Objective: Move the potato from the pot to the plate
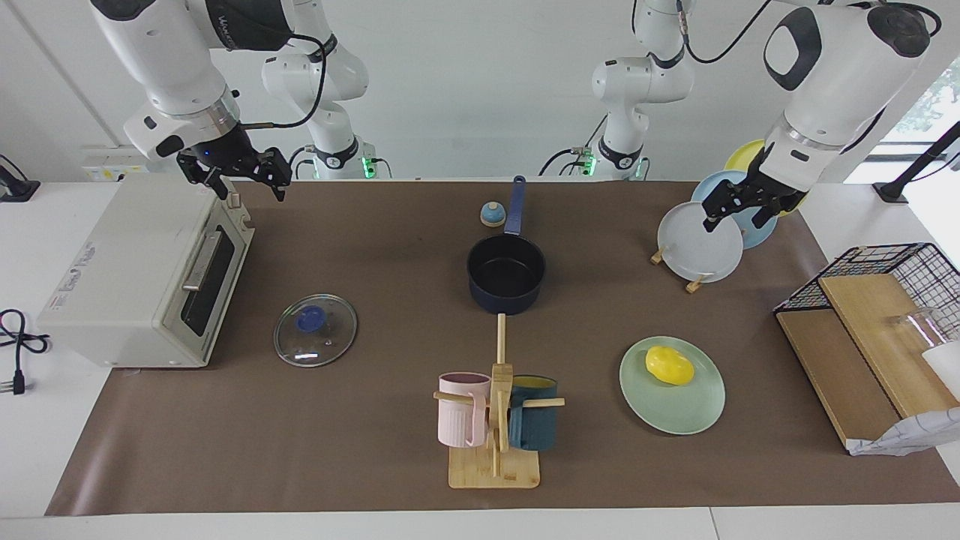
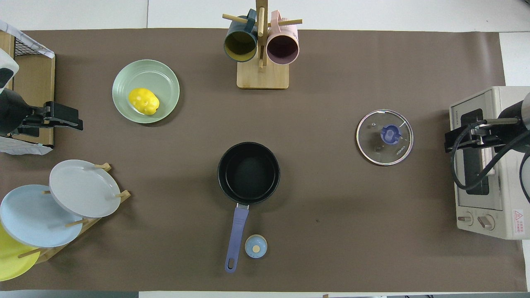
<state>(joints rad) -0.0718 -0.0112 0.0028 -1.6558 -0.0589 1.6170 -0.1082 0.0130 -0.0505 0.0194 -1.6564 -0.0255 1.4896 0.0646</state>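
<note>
A: Left pincer (image 1: 739, 212) is seen raised at the frame's upper right over the upright plates, fingers parted, nothing held; right pincer (image 1: 244, 178), upper left above the toaster oven (image 1: 142, 274), likewise parted and empty.

B: The smooth yellow oval potato (image 1: 670, 365) is already lying on the pale mint-green round plate (image 1: 690, 416); the navy saucepan (image 1: 506, 274) is empty. The potato is judged light, firm and slippery, best gripped across its narrow middle.

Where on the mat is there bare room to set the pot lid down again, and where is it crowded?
Bare mat lies between the pot and glass lid, and between lid and mug tree. Crowded: the left arm's end, with the plate holding the potato, plate rack and wire basket.
</note>
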